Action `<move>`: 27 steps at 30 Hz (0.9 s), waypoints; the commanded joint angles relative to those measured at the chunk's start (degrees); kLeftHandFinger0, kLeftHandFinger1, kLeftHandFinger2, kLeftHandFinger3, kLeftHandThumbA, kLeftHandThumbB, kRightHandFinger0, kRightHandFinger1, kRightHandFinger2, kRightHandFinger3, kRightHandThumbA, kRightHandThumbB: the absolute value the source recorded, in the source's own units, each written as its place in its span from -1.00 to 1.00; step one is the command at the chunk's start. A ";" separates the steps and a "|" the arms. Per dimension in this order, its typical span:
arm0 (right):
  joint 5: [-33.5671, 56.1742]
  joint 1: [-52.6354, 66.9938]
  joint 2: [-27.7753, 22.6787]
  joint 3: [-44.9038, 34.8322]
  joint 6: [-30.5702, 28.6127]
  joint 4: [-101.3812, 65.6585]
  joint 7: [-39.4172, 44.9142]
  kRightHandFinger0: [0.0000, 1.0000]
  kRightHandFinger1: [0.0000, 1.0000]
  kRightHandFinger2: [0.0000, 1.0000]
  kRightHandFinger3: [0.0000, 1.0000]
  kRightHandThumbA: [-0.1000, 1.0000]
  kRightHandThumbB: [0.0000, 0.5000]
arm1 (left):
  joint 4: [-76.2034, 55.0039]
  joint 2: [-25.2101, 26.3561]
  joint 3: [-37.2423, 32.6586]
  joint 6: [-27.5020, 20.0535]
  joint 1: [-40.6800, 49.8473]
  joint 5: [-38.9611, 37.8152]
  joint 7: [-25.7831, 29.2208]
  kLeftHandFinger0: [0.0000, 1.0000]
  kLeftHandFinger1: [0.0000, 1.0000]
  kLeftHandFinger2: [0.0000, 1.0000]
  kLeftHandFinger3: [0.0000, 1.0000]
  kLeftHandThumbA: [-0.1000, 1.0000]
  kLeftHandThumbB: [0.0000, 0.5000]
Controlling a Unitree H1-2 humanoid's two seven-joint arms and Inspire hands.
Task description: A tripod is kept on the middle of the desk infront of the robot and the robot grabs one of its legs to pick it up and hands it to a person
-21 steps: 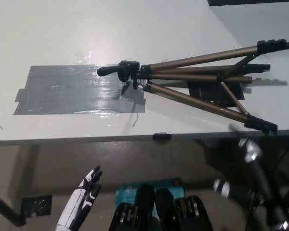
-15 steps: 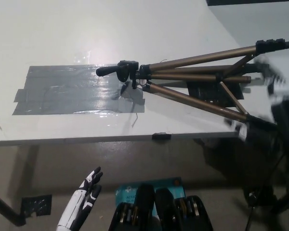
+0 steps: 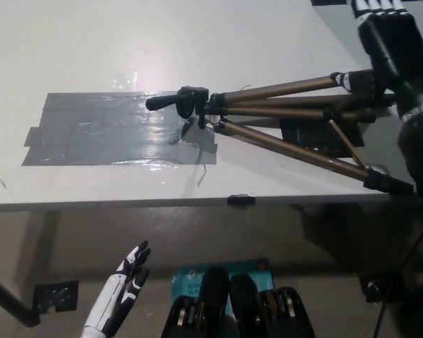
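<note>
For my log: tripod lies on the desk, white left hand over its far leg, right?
No. In the head view the black right hand is over the far leg of the tripod; the white left hand rests low, below the desk.

A white desk (image 3: 92, 42) fills the upper part of the frame, its front edge running across the middle. A wide patch of grey tape (image 3: 106, 130) is stuck flat on it, left of centre, glossy where light falls on it. A tripod (image 3: 282, 130) lies on its side across the centre and right, with its black head (image 3: 180, 102) resting over the right end of the tape and its bronze legs splayed toward the right edge. A black rectangle (image 3: 307, 134) lies flat on the desk beneath the legs. A small black piece (image 3: 241, 199) sits on the front edge, below the tripod.
</note>
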 commanded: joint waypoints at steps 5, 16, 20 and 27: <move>-2.91 -5.46 -2.59 5.59 0.25 6.28 6.11 1.00 1.00 1.00 1.00 1.00 1.00 | -1.28 0.62 0.31 -1.32 -0.83 -0.01 -0.69 1.00 1.00 1.00 1.00 1.00 -0.24; 3.56 -7.51 -2.67 6.42 -4.17 8.78 11.07 1.00 1.00 1.00 1.00 1.00 1.00 | -0.85 0.58 0.44 -2.06 -0.86 -0.70 -1.22 1.00 1.00 1.00 1.00 1.00 -0.26; 0.23 -8.72 -2.52 7.63 -3.56 8.98 9.47 1.00 1.00 1.00 1.00 1.00 1.00 | -0.90 0.69 0.27 -2.11 -0.92 -1.00 -1.61 1.00 1.00 1.00 1.00 1.00 -0.21; -0.67 -11.81 -2.39 8.73 -5.19 11.47 6.92 1.00 1.00 1.00 1.00 1.00 1.00 | -0.92 0.42 0.40 -1.63 -1.54 -1.25 -1.92 1.00 1.00 1.00 1.00 1.00 -0.23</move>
